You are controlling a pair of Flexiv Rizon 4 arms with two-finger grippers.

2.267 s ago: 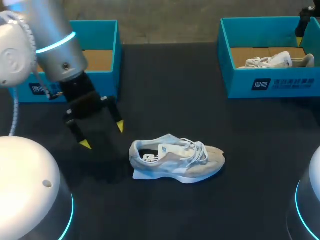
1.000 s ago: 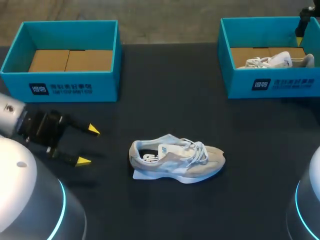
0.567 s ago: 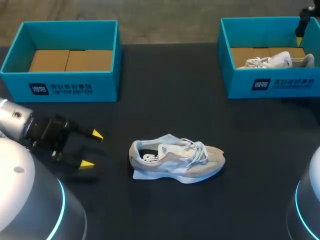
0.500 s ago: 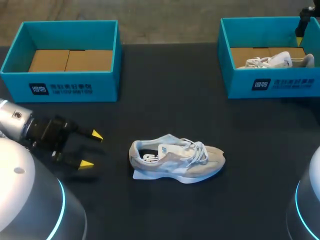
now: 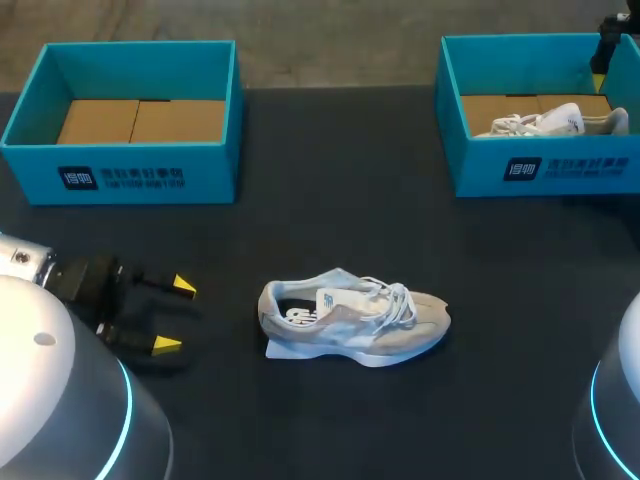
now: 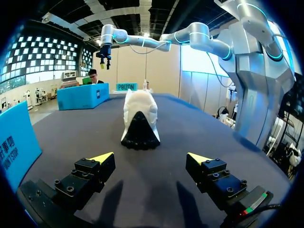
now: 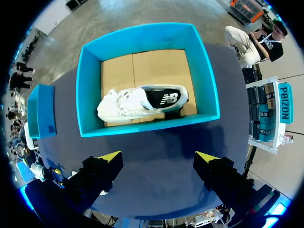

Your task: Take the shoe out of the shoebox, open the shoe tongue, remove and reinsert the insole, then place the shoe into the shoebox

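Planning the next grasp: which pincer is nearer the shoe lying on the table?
Left. The left pincer sits open near the shoe, at its heel end; the right pincer hovers above the occupied shoebox.

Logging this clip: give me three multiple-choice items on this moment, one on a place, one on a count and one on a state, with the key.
1. Where is the loose shoe?
A. in a box
B. on the table, ahead of the left gripper
C. lifted off the table

2. How many shoes show?
A. one
B. two
C. three

3. The left gripper is:
A. open and empty
B. shut on the shoe
C. shut on a box wall

Key:
1 B: it lies on the table, apart from the gripper.
2 B: the loose one plus the boxed shoe in the right shoebox.
3 A: the left wrist view shows its yellow tips apart, with nothing between them.
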